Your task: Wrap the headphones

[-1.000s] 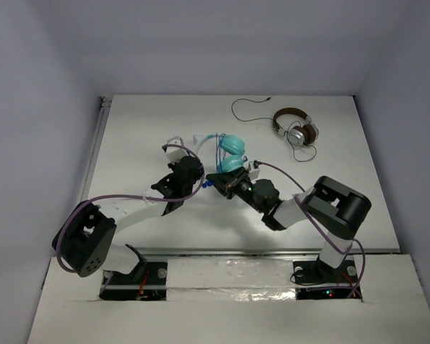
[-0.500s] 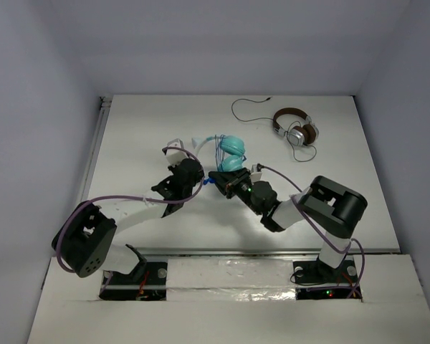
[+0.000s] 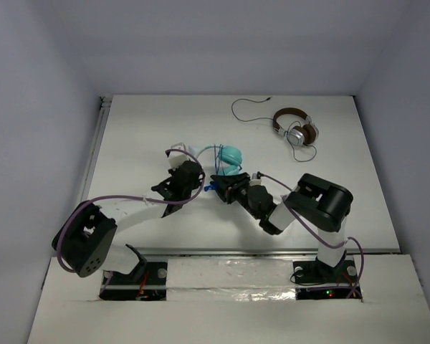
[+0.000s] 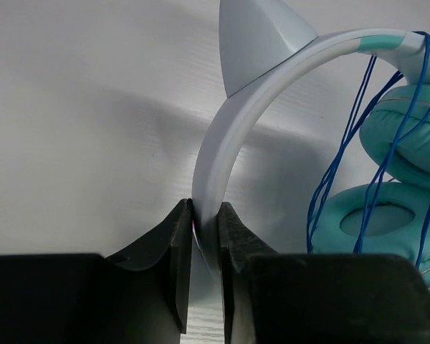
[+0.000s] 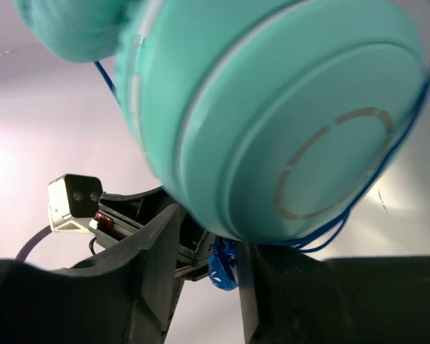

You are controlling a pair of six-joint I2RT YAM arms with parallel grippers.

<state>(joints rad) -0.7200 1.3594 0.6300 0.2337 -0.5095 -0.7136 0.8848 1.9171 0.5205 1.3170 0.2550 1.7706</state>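
The teal headphones (image 3: 230, 157) lie mid-table, with blue cable (image 4: 337, 165) looped over the padded cups (image 4: 387, 222). My left gripper (image 3: 187, 169) is shut on the white headband (image 4: 229, 136), its fingertips (image 4: 204, 215) pinching the band's lower end. My right gripper (image 3: 218, 184) sits under one teal cup (image 5: 287, 122), which fills the right wrist view. A blue bundled end of the cable (image 5: 222, 265) sits between its fingers (image 5: 208, 244), against the right finger. The fingertips are partly hidden by the cup.
Smaller brown-and-silver headphones (image 3: 295, 129) with a thin black cable (image 3: 247, 107) lie at the back right. The left arm's wrist (image 5: 75, 197) is close in front of my right gripper. The table's left edge rail (image 3: 100, 143) runs along the wall.
My right arm has swung left and its gripper has slid slightly nearer under the teal cup. The headphones have tilted and shifted a little. My left gripper keeps hold of the headband.
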